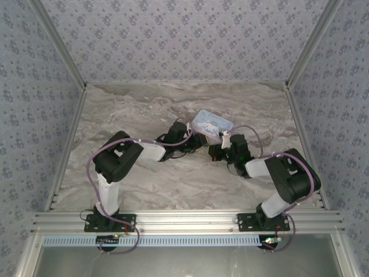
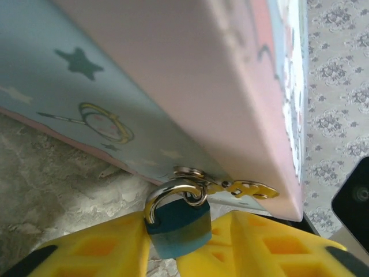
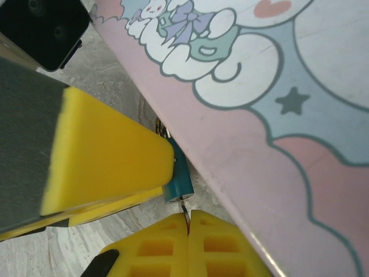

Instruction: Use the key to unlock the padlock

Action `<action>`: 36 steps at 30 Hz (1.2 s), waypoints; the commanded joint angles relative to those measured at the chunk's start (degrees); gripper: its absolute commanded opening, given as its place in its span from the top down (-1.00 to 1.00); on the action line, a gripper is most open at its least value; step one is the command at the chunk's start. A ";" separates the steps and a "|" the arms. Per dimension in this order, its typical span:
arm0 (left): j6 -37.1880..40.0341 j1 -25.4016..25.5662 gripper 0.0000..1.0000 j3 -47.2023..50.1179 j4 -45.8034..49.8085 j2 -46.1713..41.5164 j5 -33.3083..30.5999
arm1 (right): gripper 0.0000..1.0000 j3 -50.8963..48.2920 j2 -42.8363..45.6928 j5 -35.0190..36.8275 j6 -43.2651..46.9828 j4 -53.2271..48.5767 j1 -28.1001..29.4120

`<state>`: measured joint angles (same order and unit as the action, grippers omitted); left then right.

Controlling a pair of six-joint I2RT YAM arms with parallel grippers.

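Note:
The teal padlock (image 2: 177, 228) hangs by its silvery shackle (image 2: 167, 193) from the ring of a gold hasp (image 2: 248, 188) on the cartoon tin box (image 2: 202, 75). My left gripper (image 2: 187, 216) stands slightly open around the padlock's body, with one yellow finger (image 3: 109, 150) against its flat side. My right gripper (image 3: 189, 222) is shut on the key (image 3: 185, 209). The key is a thin dark sliver that reaches up from between the fingers into the bottom of the padlock (image 3: 180, 179). From above, the left gripper (image 1: 199, 145) and the right gripper (image 1: 212, 151) meet at the box's near edge.
The pale blue and pink tin box (image 1: 212, 122) sits mid-table on the marble top and stands close over both grippers (image 3: 277, 115). The other arm's black wrist camera (image 2: 353, 202) is close by on the right. Patterned walls enclose the table.

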<state>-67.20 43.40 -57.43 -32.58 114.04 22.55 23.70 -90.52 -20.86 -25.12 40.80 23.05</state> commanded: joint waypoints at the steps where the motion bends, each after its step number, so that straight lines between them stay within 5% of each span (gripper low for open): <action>1: -0.57 -0.17 0.07 0.62 -3.36 -0.34 0.52 | 1.00 -0.58 -0.72 2.13 -3.09 2.62 0.48; 12: -5.23 -1.30 -0.06 6.14 -9.83 -1.31 -0.94 | 1.00 -1.03 3.05 2.10 -12.96 -1.43 0.94; 36: -10.71 -0.48 0.26 3.91 -14.39 3.37 2.22 | 1.00 0.82 5.66 1.00 -25.09 -3.88 2.09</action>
<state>-77.32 42.52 -51.70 -45.19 116.05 23.29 23.09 -86.54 -19.68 -47.44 37.63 24.67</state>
